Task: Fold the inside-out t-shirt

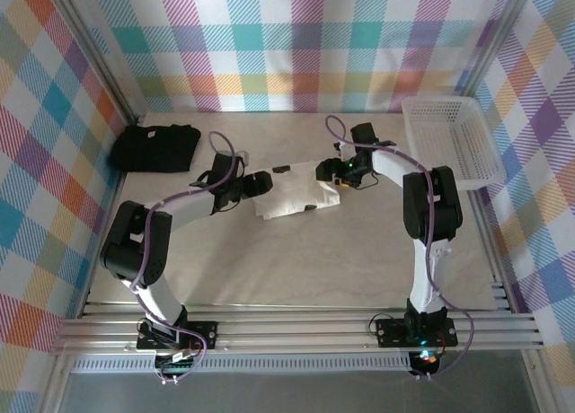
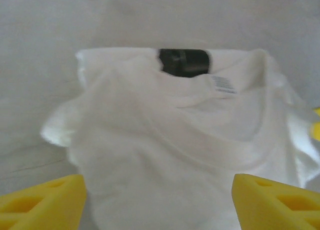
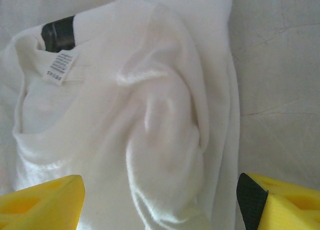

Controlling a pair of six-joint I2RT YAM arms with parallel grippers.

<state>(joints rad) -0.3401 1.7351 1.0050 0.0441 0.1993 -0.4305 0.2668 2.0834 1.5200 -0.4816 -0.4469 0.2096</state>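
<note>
The inside-out t-shirt (image 1: pixel 292 197) is lying bunched in the middle of the table (image 1: pixel 296 269), its long axis running side to side. The left gripper (image 1: pixel 252 185) and right gripper (image 1: pixel 331 173) are hovering at opposite ends, the right one nearer, fingers spread and grasping nothing

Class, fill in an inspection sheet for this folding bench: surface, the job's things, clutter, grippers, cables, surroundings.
Surface: pale, stone-patterned table, no spills seen.
Job's things: white t-shirt bunched at mid-table between the arms, neck label showing.
Clutter: black t-shirt at the far left; white basket at the far right.
Grippers: left gripper and right gripper at opposite ends of the shirt, yellow fingers spread wide, cloth between them.
Cables: purple cable loops over the left arm, another over the right.
Surroundings: checked fabric walls; metal rails at the near edge.
</note>
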